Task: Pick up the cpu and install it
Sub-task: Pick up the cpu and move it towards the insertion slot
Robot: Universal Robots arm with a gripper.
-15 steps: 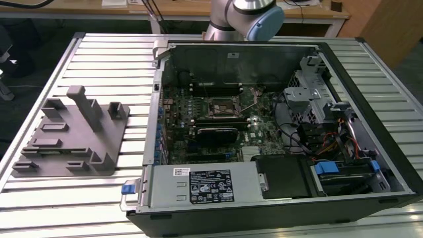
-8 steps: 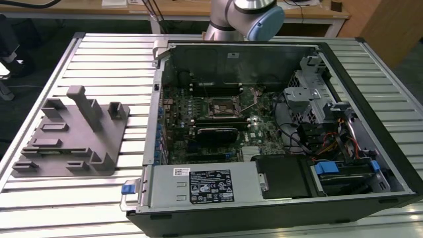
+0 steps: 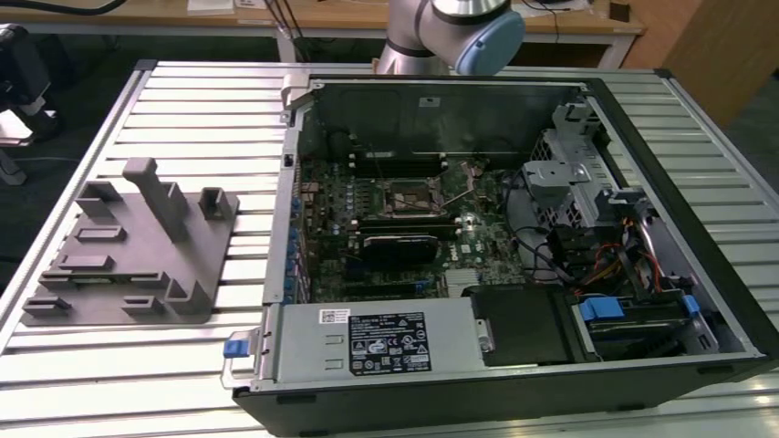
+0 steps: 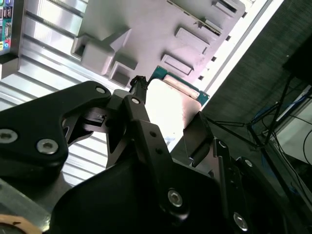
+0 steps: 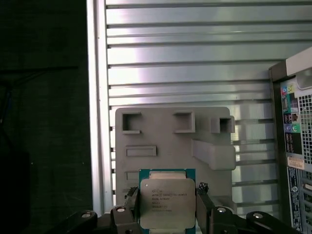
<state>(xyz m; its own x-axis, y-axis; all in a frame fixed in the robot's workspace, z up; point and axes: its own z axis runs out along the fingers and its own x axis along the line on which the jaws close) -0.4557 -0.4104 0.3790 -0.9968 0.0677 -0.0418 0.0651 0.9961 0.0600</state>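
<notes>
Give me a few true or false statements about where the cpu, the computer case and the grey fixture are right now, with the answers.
1. The end effector holds the cpu by its edges. True.
2. The computer case is closed. False: it is open, with the motherboard showing.
3. The grey fixture lies on the slatted table, outside the case. True.
4. The cpu lies on the motherboard. False: it is in the end effector's grip, with the grey fixture beyond it.
</notes>
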